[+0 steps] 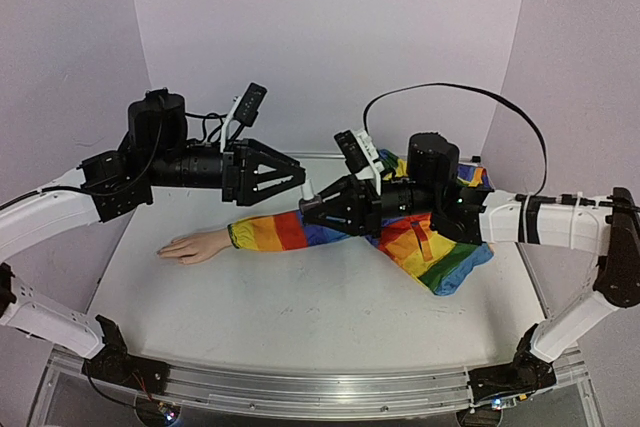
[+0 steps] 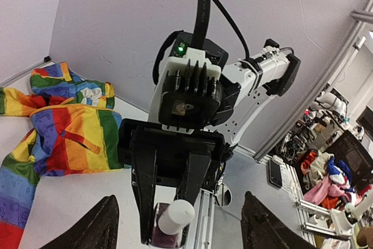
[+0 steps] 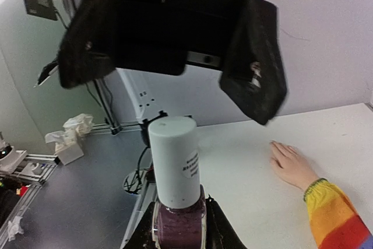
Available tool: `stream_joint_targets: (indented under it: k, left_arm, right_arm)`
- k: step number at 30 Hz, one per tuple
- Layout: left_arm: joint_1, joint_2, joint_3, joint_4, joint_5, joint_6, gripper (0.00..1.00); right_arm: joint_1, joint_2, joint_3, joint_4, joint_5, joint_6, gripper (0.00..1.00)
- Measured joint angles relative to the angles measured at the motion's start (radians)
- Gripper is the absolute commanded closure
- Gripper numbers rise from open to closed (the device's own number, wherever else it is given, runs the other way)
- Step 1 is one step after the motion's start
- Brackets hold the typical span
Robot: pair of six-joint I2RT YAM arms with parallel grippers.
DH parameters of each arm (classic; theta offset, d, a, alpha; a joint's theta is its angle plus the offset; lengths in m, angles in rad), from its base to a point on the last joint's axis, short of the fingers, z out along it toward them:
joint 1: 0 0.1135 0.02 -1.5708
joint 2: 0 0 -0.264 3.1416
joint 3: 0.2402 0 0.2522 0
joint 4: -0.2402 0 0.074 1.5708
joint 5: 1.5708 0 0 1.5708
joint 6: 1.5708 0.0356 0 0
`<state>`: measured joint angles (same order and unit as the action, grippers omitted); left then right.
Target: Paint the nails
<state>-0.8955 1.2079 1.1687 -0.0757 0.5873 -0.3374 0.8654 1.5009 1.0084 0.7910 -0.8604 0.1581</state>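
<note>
The pale mannequin hand [image 1: 190, 245] lies flat on the table, its rainbow-striped sleeve [image 1: 290, 230] running right. It also shows in the right wrist view [image 3: 291, 166]; the nails are too small to make out. My right gripper [image 1: 312, 209] is shut on a nail polish bottle [image 3: 178, 228] with dark purple polish and a white cap [image 3: 175, 161], held above the sleeve. My left gripper [image 1: 298, 180] is open and hangs just before the cap, its fingers [image 3: 262, 88] wide on either side. In the left wrist view the cap [image 2: 175, 217] points between my open left fingers [image 2: 87, 228].
The rest of the rainbow garment [image 1: 440, 247] is bunched at the right back of the white table [image 1: 300, 317]. A black cable [image 1: 450, 92] arcs over the right arm. Walls close the table on three sides.
</note>
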Motion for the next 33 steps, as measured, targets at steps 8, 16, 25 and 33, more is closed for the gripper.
stream_joint_targets:
  k: [8, 16, 25, 33]
  left_arm:
    - [-0.023, 0.078, 0.002, 0.052, 0.13, -0.009, 0.52]
    - [-0.034, 0.084, 0.001, 0.061, 0.083, 0.004, 0.85]
    - [-0.027, 0.088, -0.001, 0.051, -0.128, 0.01, 0.96]
    - [-0.018, 0.126, 0.0, 0.051, -0.236, 0.019, 0.58]
  right_arm:
    - [0.003, 0.021, 0.01, 0.066, -0.085, 0.084, 1.0]
    - [0.005, 0.021, 0.01, 0.1, -0.081, 0.106, 1.0]
    - [0.021, 0.011, 0.008, 0.026, 0.217, 0.024, 1.0]
    - [0.073, -0.002, 0.005, -0.048, 0.523, -0.021, 1.0]
